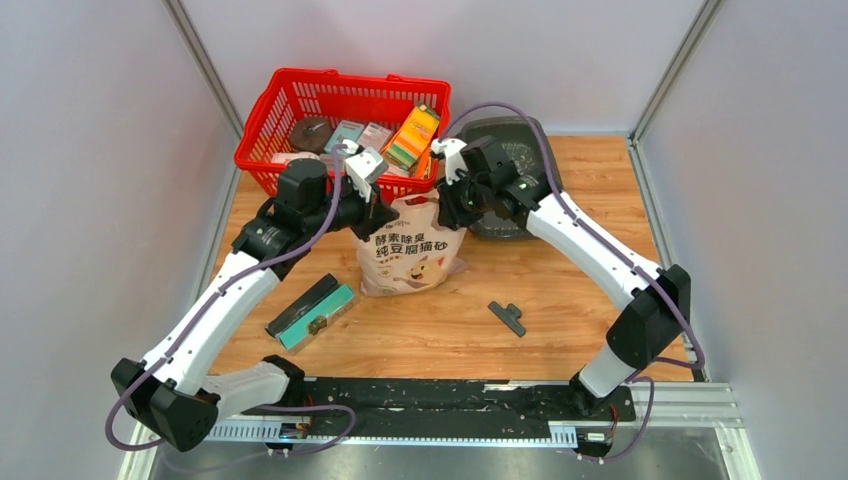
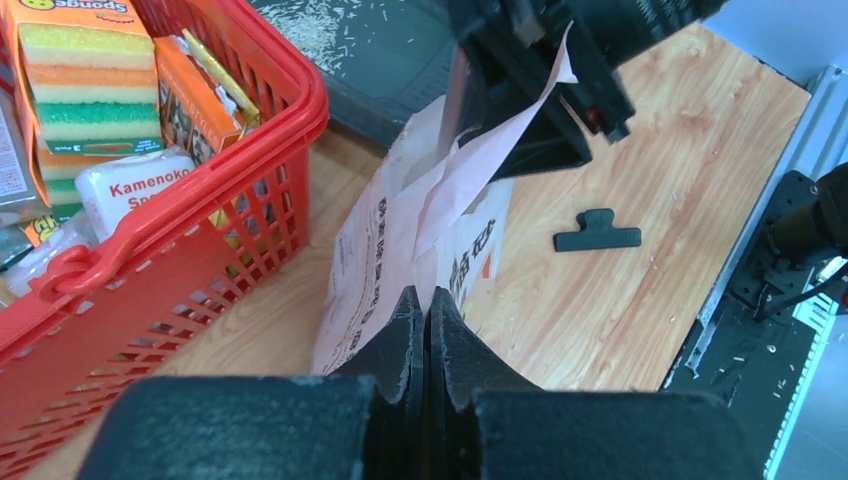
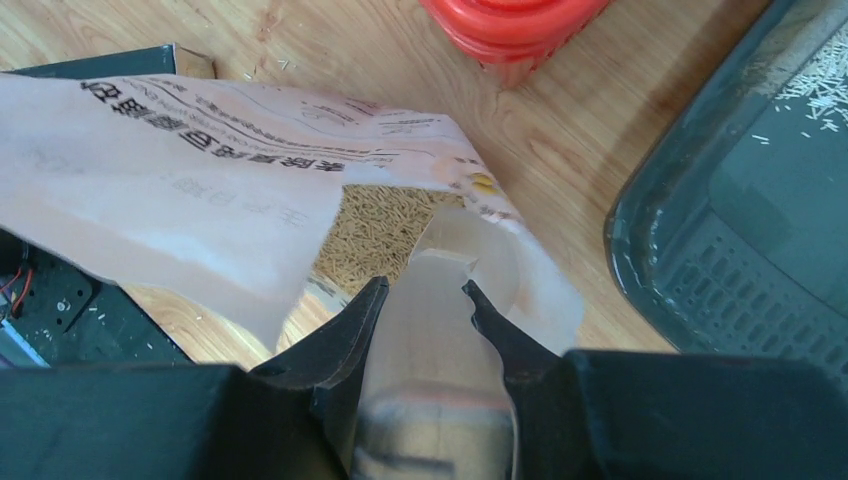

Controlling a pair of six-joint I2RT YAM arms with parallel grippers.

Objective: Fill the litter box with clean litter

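The pinkish-beige litter bag stands upright mid-table with its top open. My left gripper is shut on the bag's top left edge; in the left wrist view its closed fingertips pinch the paper. My right gripper holds a clear plastic scoop at the bag's opening, and the scoop's pale handle sits between its fingers. Clean litter shows as beige granules inside the opening. The dark grey litter box lies behind the right arm, with a few granules in it and its rim right of the bag.
A red mesh basket of sponges and packets stands at the back left, close to the bag. A teal-and-black box lies front left of the bag. A black clip lies front right. Grey walls enclose three sides of the table.
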